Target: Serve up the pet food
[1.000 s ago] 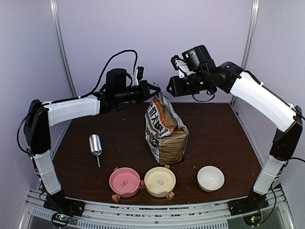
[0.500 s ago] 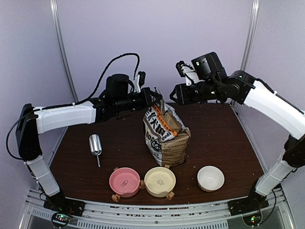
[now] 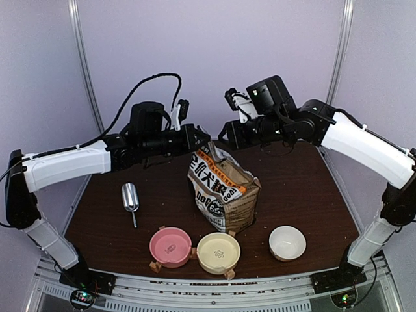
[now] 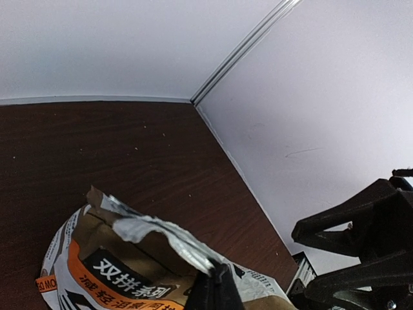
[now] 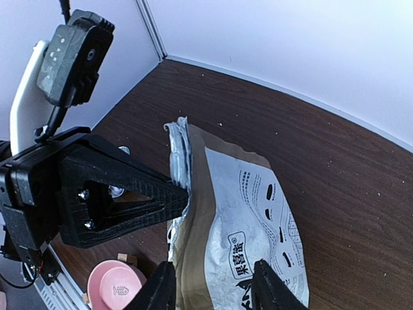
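Dark counter (image 3: 292, 175), lilac walls. Your bag (image 3: 221, 192) leans, the left claw (image 4: 216, 290) clenched on its torn foil lip. The right claw (image 5: 216, 287) gapes, released, above it. The top view catches the scoop (image 3: 130, 197) lying to the left. The pet food is out of sight in every view.

kraft-brown printed paper bag (image 4: 77, 258) with orange band, white Chinese characters 双拼系列 on a black patch just above that band, larger black print on its white face in the top view, too small to read surely
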